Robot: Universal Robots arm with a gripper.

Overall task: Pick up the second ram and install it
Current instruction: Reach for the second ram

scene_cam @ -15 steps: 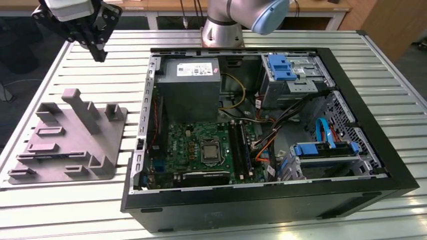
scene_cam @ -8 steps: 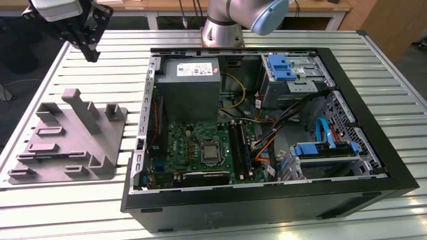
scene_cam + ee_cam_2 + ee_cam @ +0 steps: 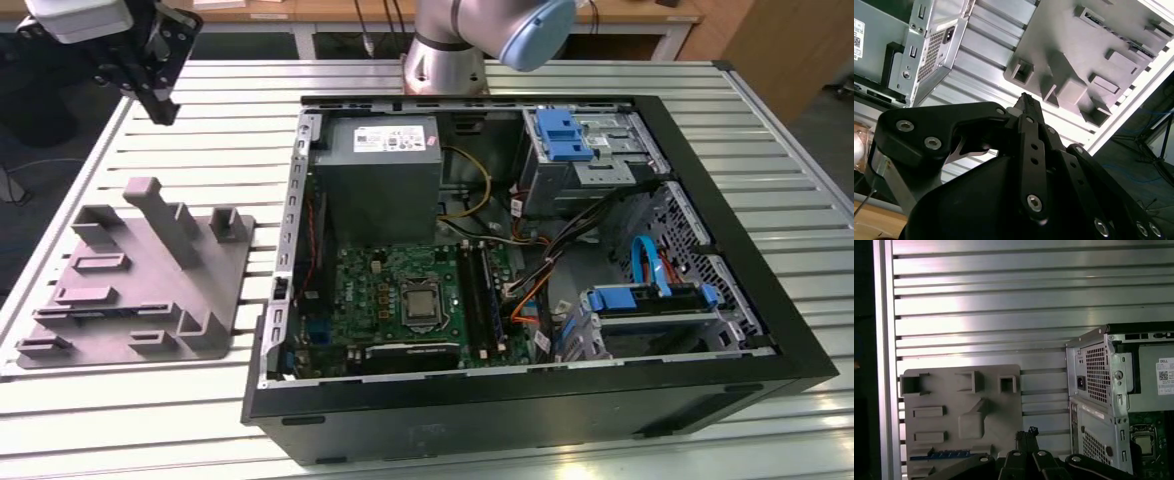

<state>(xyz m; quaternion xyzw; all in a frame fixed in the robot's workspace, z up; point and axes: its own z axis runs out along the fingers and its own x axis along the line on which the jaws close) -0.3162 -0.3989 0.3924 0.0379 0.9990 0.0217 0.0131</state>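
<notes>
- Exterior view first: the gripper (image 3: 163, 108) hangs in the air over the slatted metal table (image 3: 227, 110), up in the exterior view's far left corner. It's well apart from the open computer case (image 3: 534, 400).
- As far as I can see, the fingers are pressed together with nothing pinched between them. In both wrist views the two black fingers run up side by side to a single tip, gripper (image 3: 1026, 100) and gripper (image 3: 1029, 434), and I can't make out a gap.
- It isn't touching anything. There's only air under the tip, with the grey fixture tray (image 3: 200, 270) below it and off to one side.
- The second ram (image 3: 939, 456) is sitting in the tray. In the first wrist view it's a thin dark-bluish strip standing on edge in a long slot, on the side of the tray away from the three tall brackets.
- I think I can also pick it out in the exterior view, as a narrow dark line across the tray at the second ram (image 3: 104, 311).
- So the stick is in its slot and nothing is gripping it.
- The case lies on its side, just beside the tray on the exterior view's right. The green motherboard (image 3: 400, 300) faces up, with the grey power supply (image 3: 380, 170) behind it.
- I can't tell from here which memory slots on the board are filled.
</notes>
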